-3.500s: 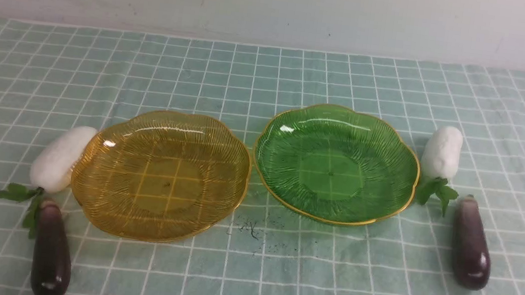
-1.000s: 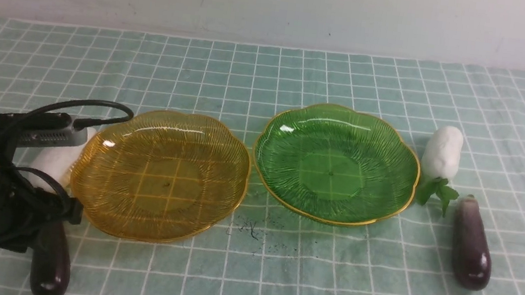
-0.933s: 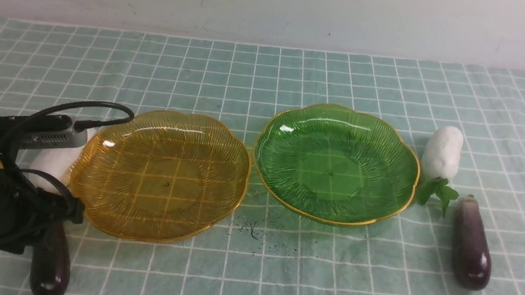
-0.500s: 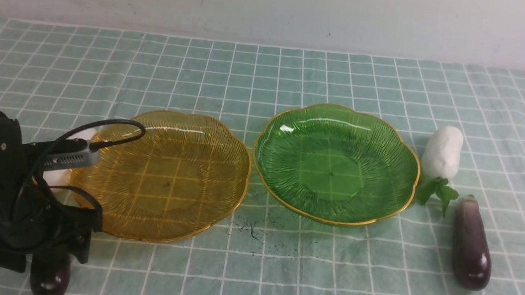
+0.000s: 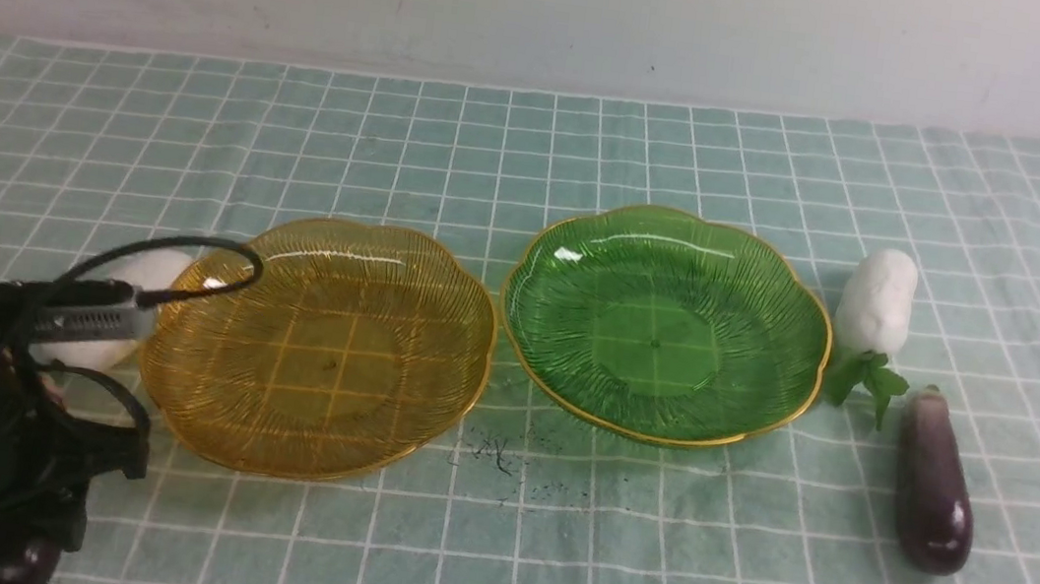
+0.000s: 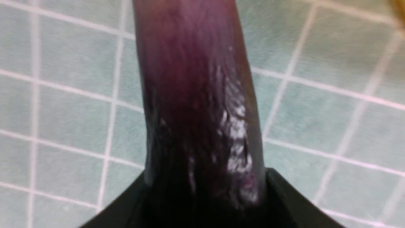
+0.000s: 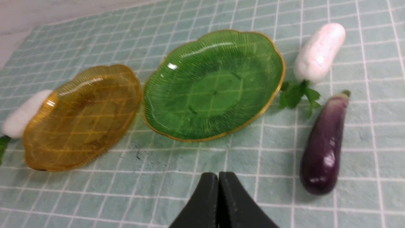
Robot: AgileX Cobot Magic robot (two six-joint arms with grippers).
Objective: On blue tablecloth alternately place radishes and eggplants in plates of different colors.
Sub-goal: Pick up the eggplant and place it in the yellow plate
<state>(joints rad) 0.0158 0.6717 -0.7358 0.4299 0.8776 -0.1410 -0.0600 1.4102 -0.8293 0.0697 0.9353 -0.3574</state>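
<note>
My left gripper point(image 6: 205, 190) was clamped on an eggplant point(image 6: 202, 104) near the amber plate point(image 5: 323, 357). My right gripper point(image 7: 218, 177) was closed on nothing; the other eggplant point(image 5: 936, 482) lay on the cloth point(image 5: 565, 575), near the green plate point(image 5: 664, 330).

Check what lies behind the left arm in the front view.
A white radish shows partly past the arm, beside the amber plate; the eggplant's blunt end peeks out below. The arm hides the rest of both.
</note>
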